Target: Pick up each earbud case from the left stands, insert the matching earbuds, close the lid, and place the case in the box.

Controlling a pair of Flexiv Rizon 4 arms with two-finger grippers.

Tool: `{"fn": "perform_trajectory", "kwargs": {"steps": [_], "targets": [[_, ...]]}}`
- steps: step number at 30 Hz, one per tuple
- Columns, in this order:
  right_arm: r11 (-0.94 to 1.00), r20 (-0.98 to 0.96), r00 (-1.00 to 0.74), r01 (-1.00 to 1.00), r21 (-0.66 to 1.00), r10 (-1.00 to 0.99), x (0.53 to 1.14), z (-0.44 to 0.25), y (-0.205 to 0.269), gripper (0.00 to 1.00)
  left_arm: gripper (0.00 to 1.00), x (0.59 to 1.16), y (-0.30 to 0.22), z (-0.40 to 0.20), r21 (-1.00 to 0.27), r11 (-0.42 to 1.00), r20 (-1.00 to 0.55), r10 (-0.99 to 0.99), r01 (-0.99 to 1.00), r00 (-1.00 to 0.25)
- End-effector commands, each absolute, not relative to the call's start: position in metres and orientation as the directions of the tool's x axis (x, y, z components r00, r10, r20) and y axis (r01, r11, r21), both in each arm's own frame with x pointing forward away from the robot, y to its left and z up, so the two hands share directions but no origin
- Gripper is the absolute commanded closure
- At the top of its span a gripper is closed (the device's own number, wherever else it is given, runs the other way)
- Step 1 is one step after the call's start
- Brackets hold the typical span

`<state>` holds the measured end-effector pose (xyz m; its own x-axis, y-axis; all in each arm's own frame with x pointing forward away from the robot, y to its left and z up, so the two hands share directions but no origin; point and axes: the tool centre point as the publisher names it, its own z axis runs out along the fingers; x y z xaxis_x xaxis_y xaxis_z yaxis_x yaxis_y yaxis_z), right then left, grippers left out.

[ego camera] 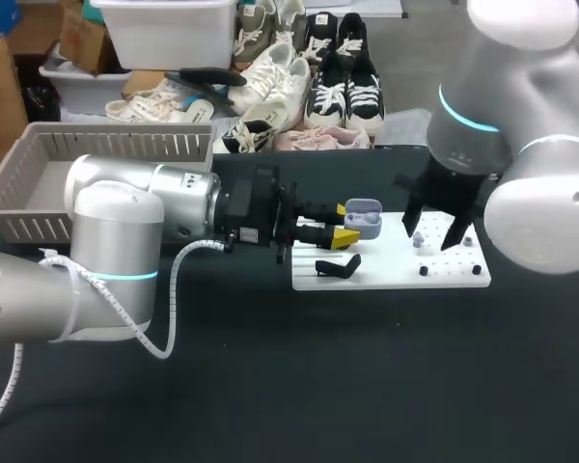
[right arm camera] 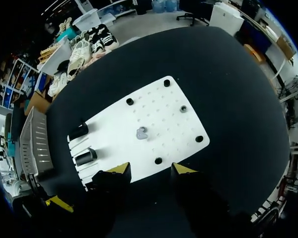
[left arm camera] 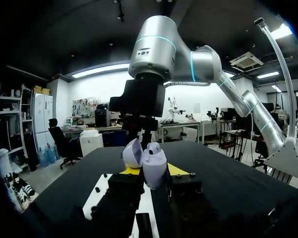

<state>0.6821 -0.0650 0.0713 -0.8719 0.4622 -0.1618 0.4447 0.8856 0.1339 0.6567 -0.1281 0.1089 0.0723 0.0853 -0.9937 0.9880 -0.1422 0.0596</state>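
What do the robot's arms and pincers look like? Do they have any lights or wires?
The left arm and the right arm are fat, round, shiny silver-grey tubes. Each has a glowing turquoise ring. A white curly cable loops along the left arm. The left pincer and the right pincer are black, with two fingers tipped in bright yellow.

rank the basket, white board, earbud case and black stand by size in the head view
1. grey basket
2. white board
3. black stand and earbud case: about alike, so not split.
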Motion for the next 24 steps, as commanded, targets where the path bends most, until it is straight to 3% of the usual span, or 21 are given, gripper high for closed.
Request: {"fn": "perform_trajectory", "kwargs": {"steps": [1, 24], "targets": [[0.869, -0.154, -0.855, 0.483, 0.112, 0.495, 0.695, 0.062, -0.059, 0.48, 1.00, 0.658, -0.128, 0.108, 0.060, -0.145, -0.994, 0.085, 0.988, 0.072], [0.806, -0.126, -0.796, 0.584, 0.094, 0.591, 0.720, 0.042, -0.062, 0.57, 1.00, 0.658, -0.128, 0.108, 0.060, -0.145, -0.994, 0.085, 0.988, 0.072]]}}
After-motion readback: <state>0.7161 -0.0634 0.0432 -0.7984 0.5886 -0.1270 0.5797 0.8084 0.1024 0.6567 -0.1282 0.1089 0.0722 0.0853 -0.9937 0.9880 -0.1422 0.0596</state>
